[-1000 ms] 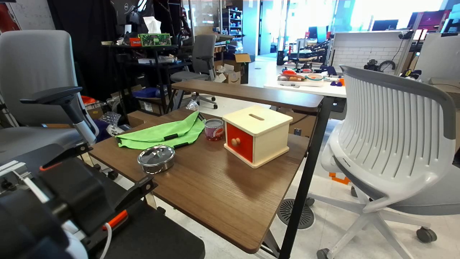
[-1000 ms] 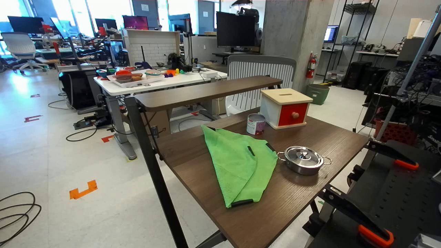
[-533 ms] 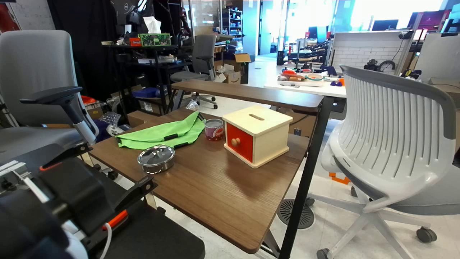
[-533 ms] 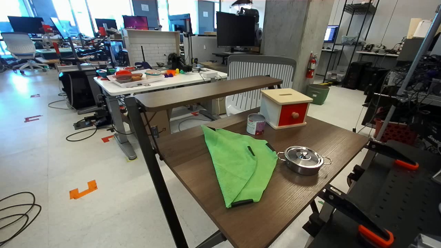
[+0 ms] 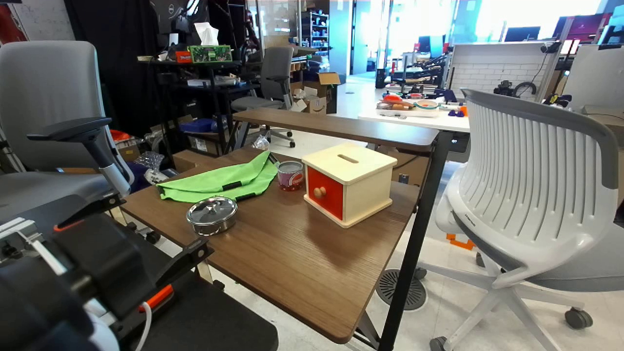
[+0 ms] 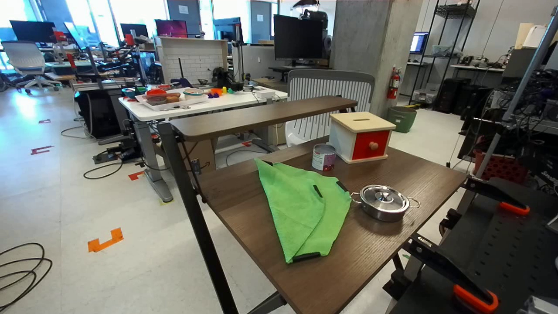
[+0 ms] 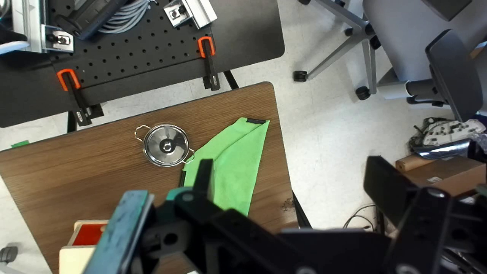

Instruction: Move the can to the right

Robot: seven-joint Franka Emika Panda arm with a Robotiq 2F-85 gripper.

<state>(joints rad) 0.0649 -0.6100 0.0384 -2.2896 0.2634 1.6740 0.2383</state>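
The can [image 5: 291,182] is short, red-purple with pale marks and a grey top. It stands upright on the brown table between the green cloth and the wooden box, close to the box; it also shows in an exterior view [image 6: 323,162]. In the wrist view the can is out of sight, probably behind the gripper's parts. My gripper [image 7: 290,163] is open and empty in the wrist view, its two dark fingers wide apart. It looks down from above at the table's edge and the floor. The gripper does not show in the exterior views.
The tan wooden box [image 5: 368,195] with a red front stands beside the can. A green cloth [image 6: 301,209] lies on the table [image 6: 344,283]. A lidded metal pot [image 7: 166,145] sits near the table's edge by the black clamped platform [image 7: 243,45]. A raised brown shelf [image 5: 336,127] runs behind.
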